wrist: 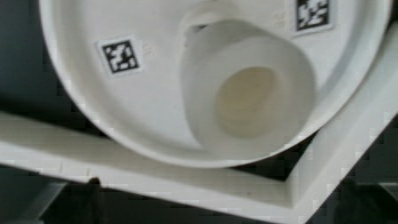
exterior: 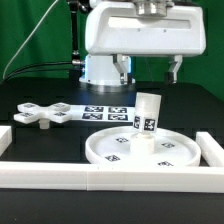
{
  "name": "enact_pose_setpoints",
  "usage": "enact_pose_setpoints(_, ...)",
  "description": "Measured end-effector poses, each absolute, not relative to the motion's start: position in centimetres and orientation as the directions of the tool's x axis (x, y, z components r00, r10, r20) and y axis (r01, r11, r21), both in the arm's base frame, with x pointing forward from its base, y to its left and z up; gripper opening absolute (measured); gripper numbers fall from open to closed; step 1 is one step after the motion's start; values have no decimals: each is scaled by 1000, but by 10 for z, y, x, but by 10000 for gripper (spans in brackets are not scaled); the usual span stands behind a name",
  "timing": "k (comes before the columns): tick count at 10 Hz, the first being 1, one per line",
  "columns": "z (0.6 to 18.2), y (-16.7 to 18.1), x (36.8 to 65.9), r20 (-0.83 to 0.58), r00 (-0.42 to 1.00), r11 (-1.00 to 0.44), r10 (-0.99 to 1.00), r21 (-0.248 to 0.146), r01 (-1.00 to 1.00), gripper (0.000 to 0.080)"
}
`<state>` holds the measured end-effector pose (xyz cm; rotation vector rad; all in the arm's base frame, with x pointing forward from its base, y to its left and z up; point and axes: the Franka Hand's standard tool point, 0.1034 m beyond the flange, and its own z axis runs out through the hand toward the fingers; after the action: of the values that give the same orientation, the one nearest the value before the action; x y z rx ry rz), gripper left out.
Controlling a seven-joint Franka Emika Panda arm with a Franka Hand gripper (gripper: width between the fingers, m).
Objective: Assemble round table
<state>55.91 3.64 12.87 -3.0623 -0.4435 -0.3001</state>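
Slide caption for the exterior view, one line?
Open pincer above post upright on round disc; cross piece apart on the exterior view's left.

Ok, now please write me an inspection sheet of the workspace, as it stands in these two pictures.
Surface: black table, bordered by white border bars.
Job's things: round disc lies flat by the front bar; post stands on it, near the middle; cross piece lies apart on the table, to the exterior view's left.
Clutter: only the marker board, behind the disc.
Grippers: gripper open, above the post, holding nothing.
Cables: thin black cable behind the table, at the exterior view's left.
Surroundings: green backdrop.
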Motion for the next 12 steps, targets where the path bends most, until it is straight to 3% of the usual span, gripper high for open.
enact_pose_setpoints(3,129,42,559,49,958,-958,281,-53,283,649)
enact_pose_setpoints(7,108,40,554,92,933,-937,348,9,349,649)
enact_pose_setpoints(12,85,37,545,83,921,-924,382,6,382,649)
